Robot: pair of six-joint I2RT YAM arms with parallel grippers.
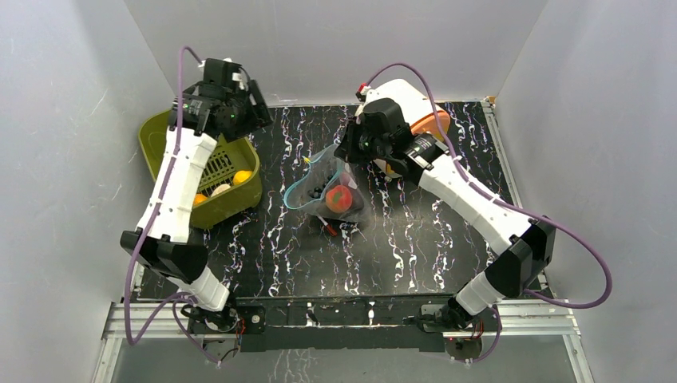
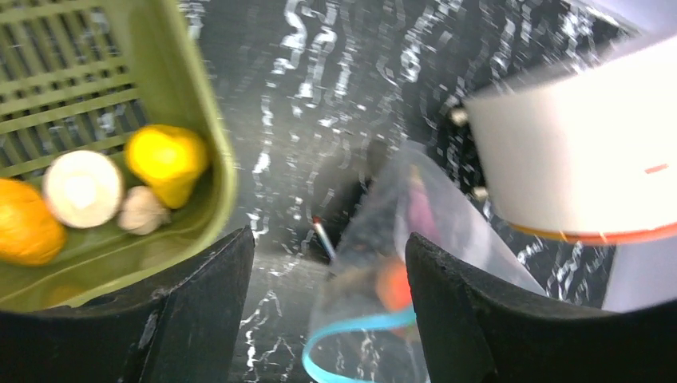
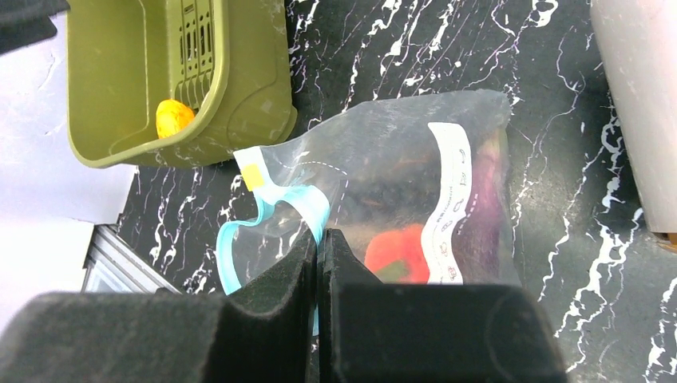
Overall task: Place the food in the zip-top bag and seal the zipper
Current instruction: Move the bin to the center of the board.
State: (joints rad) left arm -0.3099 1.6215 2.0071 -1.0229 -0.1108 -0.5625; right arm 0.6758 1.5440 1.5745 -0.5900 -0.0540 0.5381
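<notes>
Bag (image 3: 375, 159) is seen on the counter (image 3: 495, 48) near the basket (image 3: 239, 104), with a peach (image 3: 395, 255) inside. Right gripper (image 3: 319, 239) — jaws pressed together on the zipper (image 3: 306, 199). Left gripper (image 2: 329, 255) — jaws spread, held over the basket's rim; a yellow fruit (image 2: 166, 159) is noted within.

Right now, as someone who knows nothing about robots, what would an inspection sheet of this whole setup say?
Surface: black, white-veined table top; no spills seen.
Job's things: zip-top bag mid-table, mouth open, zipper unsealed, with peach and purple piece inside. Orange, yellow fruit and white ball lie in the green basket.
Clutter: red-tipped pen by the bag's edge; white orange-rimmed container at the back.
Hands: left hand open and empty, near the basket's rim; right hand shut on the zipper.
Cables: purple cables run along both arms, clear of the bag.
Surroundings: plain grey walls on three sides; metal rail at the near edge.
</notes>
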